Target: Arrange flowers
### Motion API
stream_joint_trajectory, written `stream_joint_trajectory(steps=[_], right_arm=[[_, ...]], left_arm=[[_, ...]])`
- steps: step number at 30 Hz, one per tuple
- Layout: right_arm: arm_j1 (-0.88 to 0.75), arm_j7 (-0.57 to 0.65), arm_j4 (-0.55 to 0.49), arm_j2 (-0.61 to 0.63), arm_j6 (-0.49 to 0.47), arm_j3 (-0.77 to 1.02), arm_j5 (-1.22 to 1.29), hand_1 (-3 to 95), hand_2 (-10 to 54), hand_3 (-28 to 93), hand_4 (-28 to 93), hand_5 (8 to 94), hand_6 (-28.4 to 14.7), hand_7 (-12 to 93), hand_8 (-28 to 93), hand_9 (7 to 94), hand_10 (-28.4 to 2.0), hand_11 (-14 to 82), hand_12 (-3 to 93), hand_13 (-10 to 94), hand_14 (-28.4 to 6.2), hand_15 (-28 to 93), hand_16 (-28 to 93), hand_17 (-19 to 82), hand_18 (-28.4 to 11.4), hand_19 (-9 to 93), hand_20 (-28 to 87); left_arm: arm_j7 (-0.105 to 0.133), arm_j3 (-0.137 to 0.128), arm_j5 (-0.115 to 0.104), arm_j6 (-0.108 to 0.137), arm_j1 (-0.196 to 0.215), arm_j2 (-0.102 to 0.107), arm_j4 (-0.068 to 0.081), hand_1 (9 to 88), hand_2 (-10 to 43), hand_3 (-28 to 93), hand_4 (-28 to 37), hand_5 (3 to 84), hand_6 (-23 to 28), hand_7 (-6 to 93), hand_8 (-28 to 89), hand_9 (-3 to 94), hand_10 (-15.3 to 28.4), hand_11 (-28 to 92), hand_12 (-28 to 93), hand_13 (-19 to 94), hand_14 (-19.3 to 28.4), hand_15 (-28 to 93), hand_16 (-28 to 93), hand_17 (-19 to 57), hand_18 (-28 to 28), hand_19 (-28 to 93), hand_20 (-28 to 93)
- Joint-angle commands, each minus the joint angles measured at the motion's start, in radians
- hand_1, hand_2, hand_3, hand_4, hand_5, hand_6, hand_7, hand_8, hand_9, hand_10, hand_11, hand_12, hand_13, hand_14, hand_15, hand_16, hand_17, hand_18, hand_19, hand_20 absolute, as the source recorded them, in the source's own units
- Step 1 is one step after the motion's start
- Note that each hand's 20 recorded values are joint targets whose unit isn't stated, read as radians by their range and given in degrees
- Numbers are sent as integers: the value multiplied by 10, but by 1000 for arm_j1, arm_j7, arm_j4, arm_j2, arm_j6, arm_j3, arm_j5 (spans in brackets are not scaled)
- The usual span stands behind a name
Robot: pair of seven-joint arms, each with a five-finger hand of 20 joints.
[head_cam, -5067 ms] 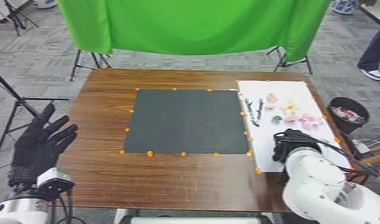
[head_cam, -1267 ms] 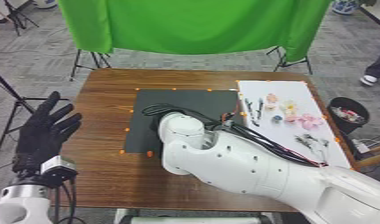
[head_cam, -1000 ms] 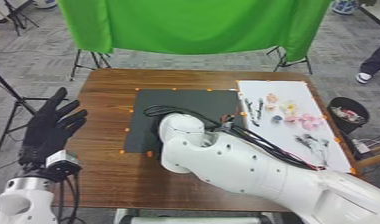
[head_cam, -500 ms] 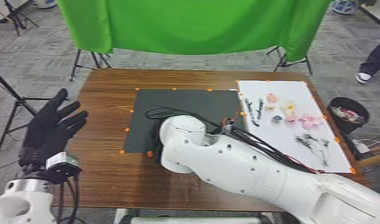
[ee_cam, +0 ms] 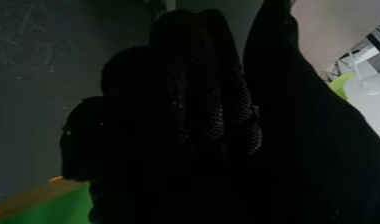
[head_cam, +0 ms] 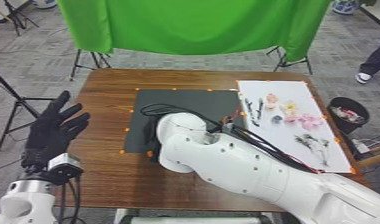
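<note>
Right black-gloved fabric hand (ee_cam: 169, 135) at dark square mat (head_cam: 204, 101), grip can't be told; left black-gloved fabric hand (head_cam: 46, 137) wide. Pink thin-petalled blossoms (head_cam: 310, 121) on white rectangular sheet (head_cam: 277, 145): likely light, fragile; pinch edges.

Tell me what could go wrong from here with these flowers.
The black cables slung along the right arm pass over the white sheet, near the pale sprigs, and might drag them if the arm swings back.

The right arm hides part of the dark mat from the head camera, so a misplaced flower could go unnoticed.

The pink flowers lie close together, so picking one may nudge another.
</note>
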Motion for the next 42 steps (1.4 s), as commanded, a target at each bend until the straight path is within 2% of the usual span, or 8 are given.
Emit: stream_joint_trajectory(steps=[1, 3, 8, 19, 25, 28, 35, 42], right_arm=[[22, -36, -88, 47, -66, 39, 13, 399, -36, 708, -199, 761, -82, 193, -76, 854, -155, 359, 209, 843, -98, 602, 171, 668, -71, 932, 201], [13, -48, -131, 71, -100, 80, 13, 371, -23, 705, -196, 738, -88, 182, -85, 836, -162, 357, 207, 824, -111, 605, 167, 649, -79, 932, 175], [-39, -40, -264, 183, -117, 208, 68, 314, 20, 686, -192, 696, -95, 160, -87, 800, -183, 318, 188, 792, -132, 600, 150, 629, -92, 932, 89], [-248, 27, -501, 546, -99, 462, -68, 283, 52, 670, -172, 615, -116, 112, -76, 733, -236, 245, 174, 745, -172, 588, 124, 621, -114, 932, -70], [-367, 100, -530, 675, -137, 531, -140, 308, 28, 667, -174, 592, -122, 102, -72, 721, -244, 232, 171, 751, -174, 584, 119, 636, -108, 932, -76], [-447, 133, -526, 716, -121, 592, -136, 315, 23, 663, -173, 584, -125, 97, -69, 724, -244, 229, 170, 767, -167, 580, 118, 648, -98, 932, -68], [-538, 202, -490, 754, -118, 698, -149, 329, 9, 658, -174, 586, -130, 97, -67, 736, -242, 220, 162, 797, -156, 574, 115, 663, -86, 932, -63], [-583, 277, -459, 759, -160, 783, -104, 357, -5, 647, -171, 604, -149, 83, -66, 821, -240, 228, 162, 863, -127, 556, 118, 713, -64, 932, -54]], left_arm=[[88, -59, -48, 51, 145, 5, -41, 295, 63, 635, -213, 311, 57, 87, -79, 277, 173, 232, 113, 183, 254, 518, -106, -90, 258, 479, 48], [138, -70, -74, 61, 187, 12, -47, 295, 63, 634, -214, 311, 57, 87, -79, 277, 172, 233, 114, 183, 254, 518, -105, -90, 258, 479, 48], [156, -87, -83, 59, 230, -8, -53, 295, 63, 633, -215, 312, 57, 86, -79, 278, 173, 233, 114, 183, 254, 518, -106, -90, 259, 479, 49], [240, -103, -126, 84, 299, 37, -73, 292, 64, 630, -215, 311, 56, 86, -79, 277, 173, 231, 114, 183, 254, 517, -106, -91, 260, 479, 48], [346, -97, -210, 116, 346, 126, -76, 292, 64, 630, -215, 311, 56, 85, -78, 277, 173, 231, 114, 183, 254, 516, -106, -91, 261, 479, 48], [328, -90, -198, 112, 333, 125, -77, 292, 64, 630, -214, 311, 56, 85, -78, 277, 173, 230, 114, 183, 254, 517, -105, -91, 261, 479, 48], [388, -60, -249, 127, 331, 179, -77, 293, 65, 629, -213, 311, 56, 86, -78, 277, 173, 231, 114, 183, 253, 516, -105, -91, 261, 480, 48], [360, -68, -221, 122, 327, 154, -82, 294, 65, 628, -213, 311, 56, 87, -79, 277, 173, 231, 115, 183, 253, 517, -105, -91, 261, 480, 47]])
